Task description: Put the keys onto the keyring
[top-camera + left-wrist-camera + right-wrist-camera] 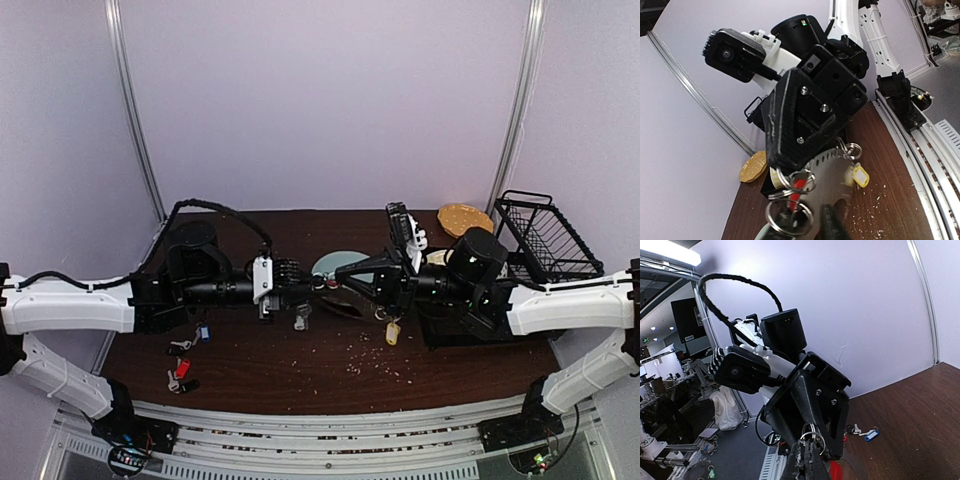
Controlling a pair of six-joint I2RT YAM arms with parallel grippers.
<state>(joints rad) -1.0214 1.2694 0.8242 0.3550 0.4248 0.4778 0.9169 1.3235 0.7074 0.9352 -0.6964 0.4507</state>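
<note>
Mid-air over the table centre: right gripper [350, 276] clamped on the keyring [784, 192]; left gripper [300, 272] slightly open. Loop looks light, stiff and slippery. Grasp 1 red-tagged key [799, 184] by its tag.

Wire rack [548, 238] blocks right rear; loose keys [183, 366] clutter left front; centre front open.

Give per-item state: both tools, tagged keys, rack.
Left tool: raised over the table, slightly open.
Right tool: raised, clamped on the keyring.
Red-tag key: off the table, between both tools.
Yellow-tag key: hanging below the right tool.
Blue-tag key: lying on the table.
Dish rack: upright, holding a pale yellow round item.
</note>
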